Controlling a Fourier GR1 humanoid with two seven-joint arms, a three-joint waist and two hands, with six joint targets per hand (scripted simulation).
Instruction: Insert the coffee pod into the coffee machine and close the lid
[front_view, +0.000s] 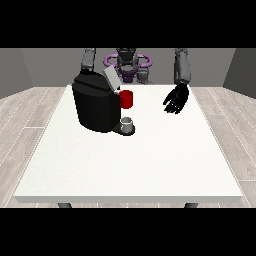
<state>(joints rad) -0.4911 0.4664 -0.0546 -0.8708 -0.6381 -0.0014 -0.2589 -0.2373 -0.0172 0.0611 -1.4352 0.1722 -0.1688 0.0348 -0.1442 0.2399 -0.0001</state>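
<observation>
Desk (125, 165): large, white, flat, on dark legs, over a pale wood-plank floor (30, 107)

Coffee machine (95, 107): black, bulky, upright on the far left part of the desk; grey lid (112, 78) raised and tilted up at the machine's top right, not closed

Red item (126, 99): cylindrical, at the machine's right front, just below the raised lid and touching the machine's edge; likely the coffee pod or a red holder, cannot tell which; cannot tell whether seated inside or merely beside the opening

Cup (127, 125): small, grey, upright on the machine's dark base plate, directly below the red item, apart from it

Robot hand at the view's right (176, 100): black, hanging above the far right part of the desk, fingers extended and pointing down toward the desk, spread loosely, holding nothing; well apart from the coffee machine; grey forearm (182, 67) rising to the shoulder above it

Robot hand at the view's left: hidden behind the coffee machine; only its grey arm (88, 59) visible, descending behind the machine's top; state of fingers impossible to tell

Robot torso (127, 62): grey with purple rings, centred behind the desk's far edge, between the two arms
</observation>
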